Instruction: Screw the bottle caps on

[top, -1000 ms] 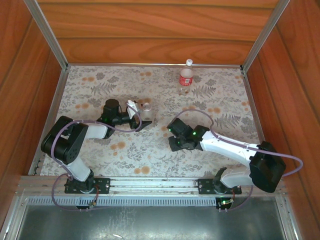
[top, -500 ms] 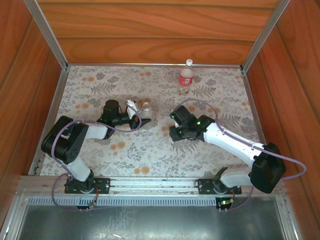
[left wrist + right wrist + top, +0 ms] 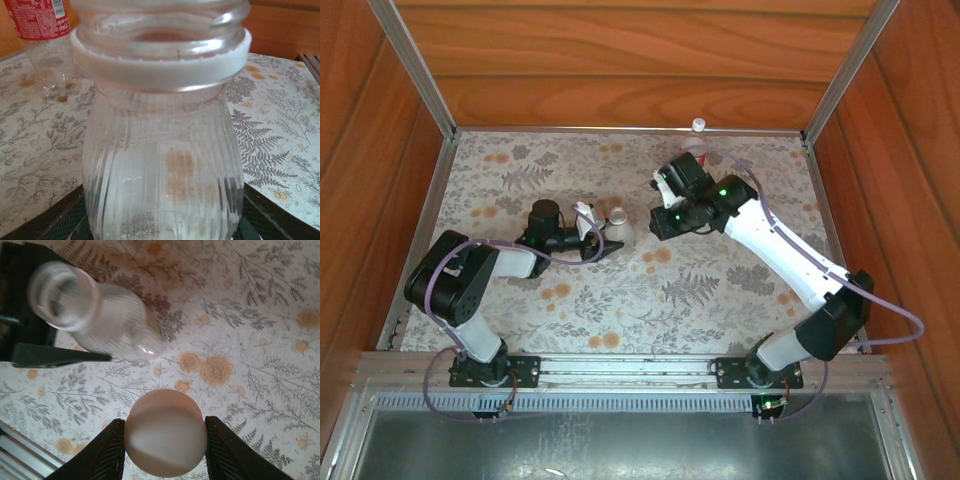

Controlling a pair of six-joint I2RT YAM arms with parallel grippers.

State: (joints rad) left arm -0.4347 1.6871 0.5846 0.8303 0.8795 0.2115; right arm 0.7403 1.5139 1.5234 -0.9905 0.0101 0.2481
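Bottle stands upright, mouth up, gripped by left jaws; right jaws clamp white cap.

Top view: fixed high at the near edge, looking down over the whole flower-printed counter. Left wrist view: level, very close to the ribbed clear plastic bottle. Right wrist view: steeply downward, near, sharing that bottle.

The cloth shows orange flowers and grey ferns, the cap looks white, and the bottle label is red

Lab booth: wood walls, floral cloth
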